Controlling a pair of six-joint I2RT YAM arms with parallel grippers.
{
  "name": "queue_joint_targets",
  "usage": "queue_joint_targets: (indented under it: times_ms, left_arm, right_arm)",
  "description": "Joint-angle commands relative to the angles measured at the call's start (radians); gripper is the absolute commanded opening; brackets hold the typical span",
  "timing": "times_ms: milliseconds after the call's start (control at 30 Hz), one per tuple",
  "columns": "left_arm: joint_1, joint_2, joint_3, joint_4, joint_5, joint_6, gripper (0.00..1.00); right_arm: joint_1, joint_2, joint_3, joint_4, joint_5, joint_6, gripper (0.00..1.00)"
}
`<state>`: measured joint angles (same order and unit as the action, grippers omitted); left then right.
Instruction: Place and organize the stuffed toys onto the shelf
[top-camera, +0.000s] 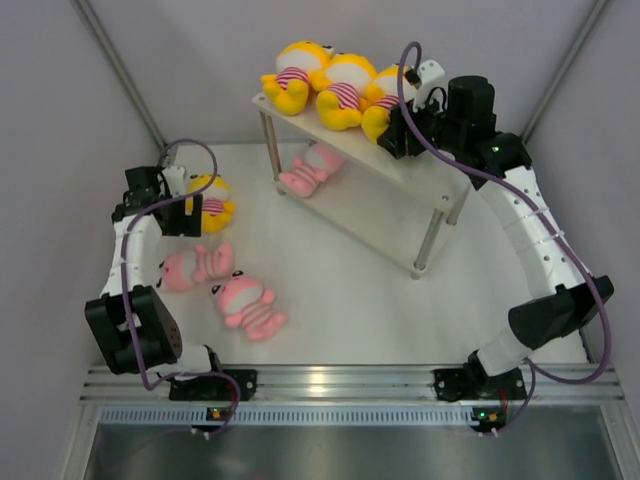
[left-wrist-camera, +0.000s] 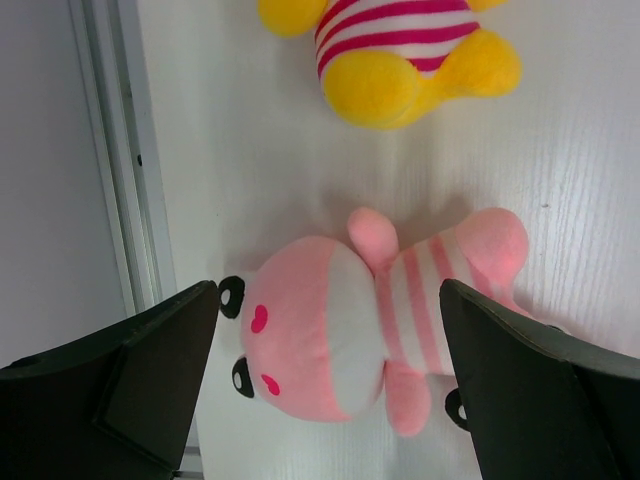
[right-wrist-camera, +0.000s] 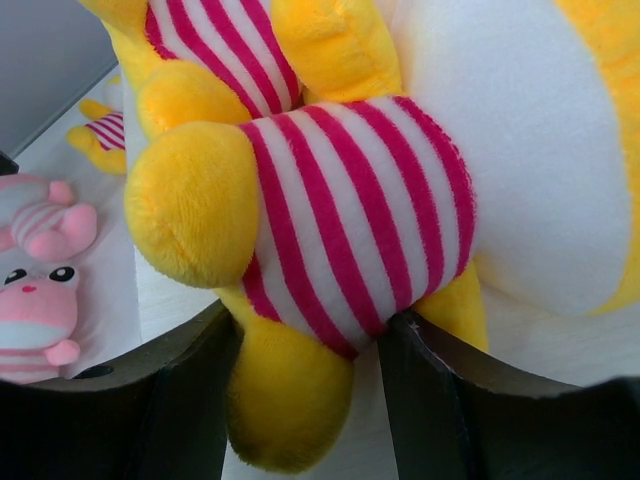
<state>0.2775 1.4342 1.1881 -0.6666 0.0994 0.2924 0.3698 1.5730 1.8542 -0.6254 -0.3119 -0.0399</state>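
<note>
**Seven stuffed toys, three of them on the shelf's top board**

Four toys lie away from that board. At the far left, a lone yellow toy (top-camera: 212, 200) lies on the white table (top-camera: 380, 300). The left gripper (top-camera: 183, 213) is just beside it, with its fingers (left-wrist-camera: 150, 370) spread wide and touching nothing. Its wrist view shows a pink toy (left-wrist-camera: 370, 330) lying flat on the table below the gap. A second pink toy (top-camera: 248, 303) lies nearer and a little to the right of the first. Further right, a third pink toy (top-camera: 310, 170) lies on the shelf's lower board, beneath its top board.

Three yellow toys (top-camera: 335, 88) lie side by side from the far-left end of the top board to past its middle. The right gripper (top-camera: 405, 130) is at the rightmost toy (right-wrist-camera: 360, 220). Its fingers (right-wrist-camera: 150, 400) are opening around the toy, with one yellow leg between them.
</note>
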Motion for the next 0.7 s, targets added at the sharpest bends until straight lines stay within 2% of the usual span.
queue_joint_targets:
  times_ms: [0,133,233,433,567,667]
  left_arm:
    - [-0.004,0.031,0.054,0.005,0.049,0.022,0.98]
    - [-0.02,0.08,0.103,0.005,0.054,0.031,0.96]
    - [-0.046,0.129,0.159,0.009,0.059,0.048,0.96]
    - [-0.086,0.31,0.275,0.009,-0.01,0.071,0.9]
    - [-0.119,0.413,0.333,0.015,-0.047,0.068,0.82]
    - [-0.126,0.479,0.383,0.022,-0.052,0.056,0.69]
  right_arm:
    - [-0.011,-0.021,0.046,0.052,-0.012,0.018,0.55]
    - [-0.012,-0.07,0.027,0.017,0.003,-0.006,0.7]
    - [-0.011,-0.108,0.023,-0.003,0.013,-0.028,0.77]
    - [-0.011,-0.174,0.007,-0.02,0.027,-0.054,0.81]
    - [-0.012,-0.205,-0.004,-0.028,0.034,-0.061,0.82]
    - [-0.011,-0.229,-0.024,-0.028,0.043,-0.061,0.82]
